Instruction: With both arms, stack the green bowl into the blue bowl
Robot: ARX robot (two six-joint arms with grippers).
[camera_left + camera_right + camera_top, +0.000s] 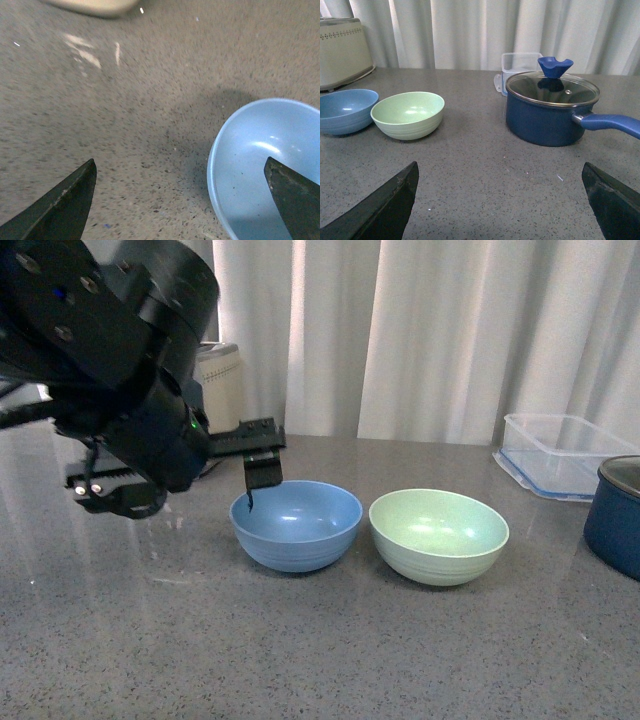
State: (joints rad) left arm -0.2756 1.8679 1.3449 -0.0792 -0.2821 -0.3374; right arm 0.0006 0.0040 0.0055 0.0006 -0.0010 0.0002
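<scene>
Matte rnd green bowl [438, 537] beside blue bowl [296, 525]; speckled grey counter [300, 660].

The blue bowl [296, 525] and the green bowl [438, 535] looked like smooth, matt plastic, faintly ridged low down; the table [300, 660] was speckled grey stone, polished enough to reflect; the container [560, 452] was clear glossy plastic; the pot [540, 125] had a glossy navy coat and a glass lid [530, 89]; the curtain [430, 330] was soft pleated cloth; the left arm [110, 330] wore smooth black casing.
</scene>
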